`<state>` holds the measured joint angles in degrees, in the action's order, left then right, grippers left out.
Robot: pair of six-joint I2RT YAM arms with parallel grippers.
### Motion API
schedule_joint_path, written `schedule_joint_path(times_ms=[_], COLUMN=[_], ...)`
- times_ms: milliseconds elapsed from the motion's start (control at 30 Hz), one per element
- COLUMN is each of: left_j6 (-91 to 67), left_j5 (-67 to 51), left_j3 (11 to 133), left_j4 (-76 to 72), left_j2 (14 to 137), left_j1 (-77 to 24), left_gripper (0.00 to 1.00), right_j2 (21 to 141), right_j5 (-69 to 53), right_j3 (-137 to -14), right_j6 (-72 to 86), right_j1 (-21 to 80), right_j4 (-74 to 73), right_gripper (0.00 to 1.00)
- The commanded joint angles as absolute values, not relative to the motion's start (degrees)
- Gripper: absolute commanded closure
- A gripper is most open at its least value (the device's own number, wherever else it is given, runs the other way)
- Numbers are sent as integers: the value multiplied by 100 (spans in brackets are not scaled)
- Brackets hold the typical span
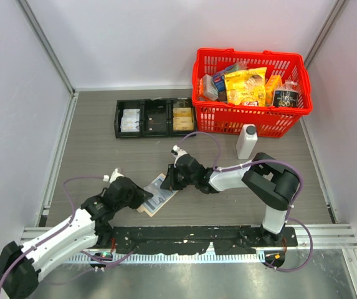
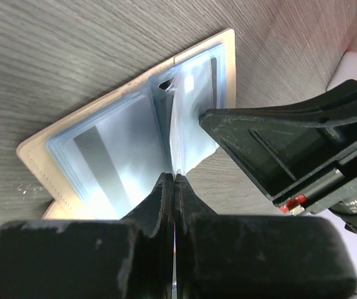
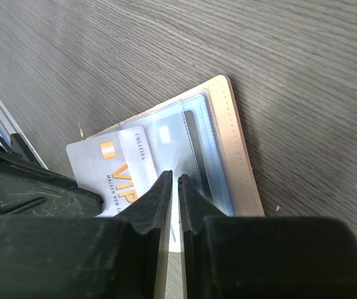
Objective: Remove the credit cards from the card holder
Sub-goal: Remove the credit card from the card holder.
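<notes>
Left hand (image 2: pixel 174 180) has its two fingers pressed together at the card holder (image 2: pixel 128 124). It pinches a silver-grey card, which stands up from the open pages. The holder is tan outside with shiny, pale blue-grey sleeves inside. It lies open and flat on the grey wood-grain counter (image 1: pixel 103 162), near the front edge and left of centre, between the two hands.

The right hand (image 3: pixel 173 180) reaches in from the opposite side. Its fingers are almost together, with only a thin pale sliver in the gap, and I cannot tell whether they grip anything. Just beside its fingertips, the silver-grey card (image 3: pixel 113 171) with orange "VIP" lettering pokes out past the holder's edge. Through one sleeve in the left wrist view, another card with a dark stripe (image 2: pixel 100 162) is visible.

Well apart, at the back of the counter, sits a black tray (image 1: pixel 155 118) with three compartments. A red basket (image 1: pixel 250 121) filled with packets is to its right. A white bottle (image 1: pixel 247 141) stands upright just in front of the basket.
</notes>
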<state>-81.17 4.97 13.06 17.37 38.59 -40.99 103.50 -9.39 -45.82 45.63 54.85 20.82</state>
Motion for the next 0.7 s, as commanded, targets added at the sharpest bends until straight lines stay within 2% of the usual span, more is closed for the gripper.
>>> schedule_joint_path(times_ms=[0,333,467,533,567,667], left_j6=[-8218,-8174,-7937,-7814,-7735,-7533], left_j5=[712,896,1028,1081,1125,1265], left_j3=[1494,1512,1520,1529,1529,1521], left_j4=[2723,3568,3411,3218,3086,2586], left_j2=[3253,1864,1276,1056,959,748], left_j1=[-4122,-4131,-4131,-4122,-4122,-4122], left_gripper=[100,100,100,100,100,100], right_j2=[10477,10143,9793,9468,9327,8581], right_j5=[-677,-361,-264,-220,-202,-18], right_j3=[-4298,-4307,-4245,-4158,-4062,-3859], right_j6=[4509,4570,4588,4614,4614,4623], right_j1=[5405,5317,5291,5291,5291,5291], right_j4=[1318,1257,1335,1449,1520,1678], right_gripper=[85,84,79,70,61,43])
